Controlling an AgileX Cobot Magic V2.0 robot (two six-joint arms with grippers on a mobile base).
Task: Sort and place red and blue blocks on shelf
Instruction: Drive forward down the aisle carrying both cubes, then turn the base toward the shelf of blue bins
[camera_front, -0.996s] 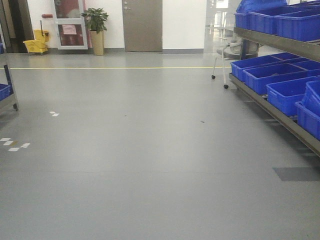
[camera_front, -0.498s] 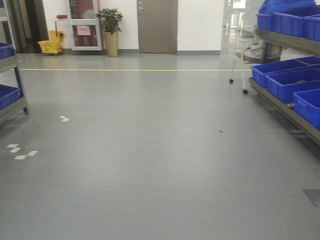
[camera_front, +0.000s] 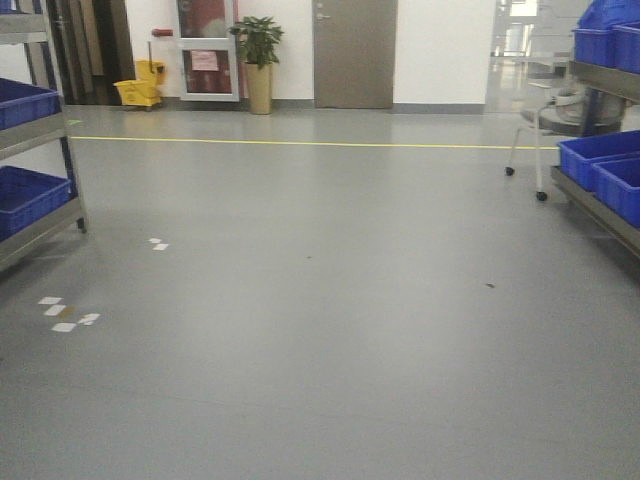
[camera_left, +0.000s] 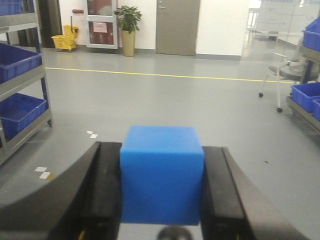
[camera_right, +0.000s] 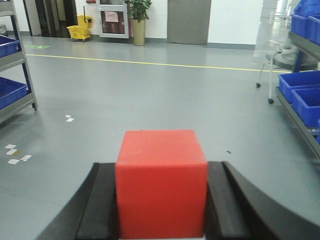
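The left gripper (camera_left: 161, 150) has its jaws pinching the blue block (camera_left: 161, 175), held above the grey floor (camera_front: 320, 300) and facing the door (camera_front: 354, 52) in the far wall. The right gripper (camera_right: 161, 167) pinches the red block (camera_right: 161, 185) the same way. One steel shelf (camera_front: 40, 215) carrying blue bins (camera_front: 30, 195) stands left of the door and another shelf (camera_front: 600, 205) stands right of it, both well short of the door. A potted plant (camera_front: 258, 55) stands just left of the door.
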